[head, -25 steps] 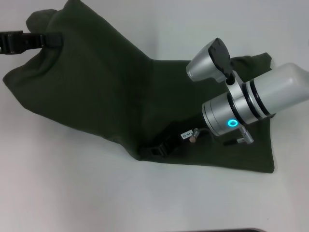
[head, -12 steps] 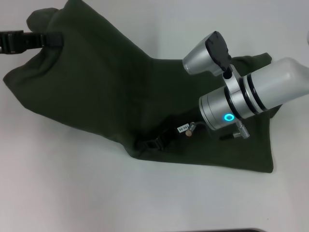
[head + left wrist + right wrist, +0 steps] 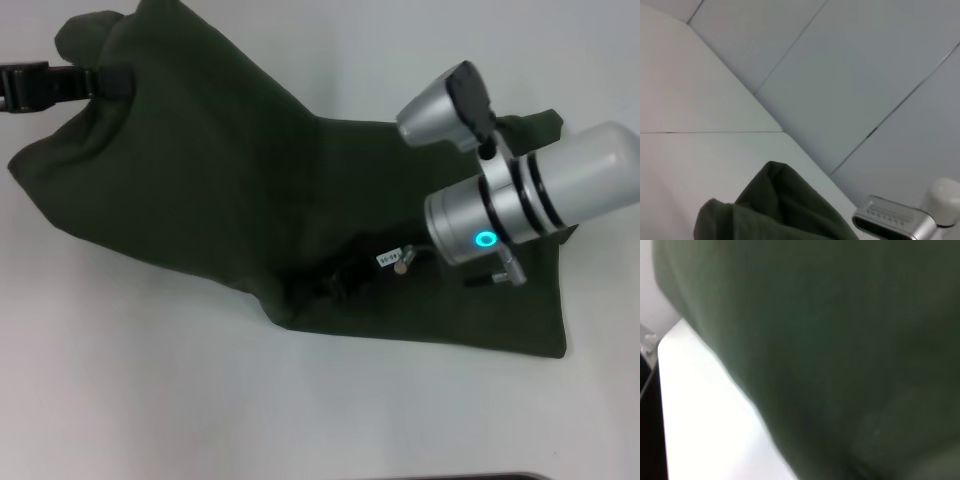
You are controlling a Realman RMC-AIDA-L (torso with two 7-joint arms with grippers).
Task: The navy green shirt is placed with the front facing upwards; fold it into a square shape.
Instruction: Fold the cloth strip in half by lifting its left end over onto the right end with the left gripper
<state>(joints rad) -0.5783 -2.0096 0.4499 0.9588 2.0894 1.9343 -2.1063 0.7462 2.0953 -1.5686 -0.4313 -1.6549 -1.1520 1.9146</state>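
The navy green shirt point(image 3: 220, 190) lies spread across the white table point(image 3: 150, 400), plain dark cloth facing up and no lettering showing. At the far left my left gripper point(image 3: 105, 80) is shut on a bunched corner of the shirt, which it holds raised above the table. The left wrist view shows that bunch of shirt point(image 3: 775, 210) close up. My right gripper point(image 3: 325, 287) reaches in low from the right and is over the shirt just in from its near edge. Green shirt cloth point(image 3: 840, 340) fills most of the right wrist view.
The right arm's silver wrist point(image 3: 490, 225) with a lit blue ring hangs over the shirt's right part. Bare white tabletop lies in front of and left of the shirt. A table edge point(image 3: 670, 355) shows in the right wrist view. A dark strip point(image 3: 470, 477) lies at the near edge.
The right arm first moved slightly left, then back right and away from me, the shirt's near fold staying about where it was. The left gripper and its raised corner stayed in place.
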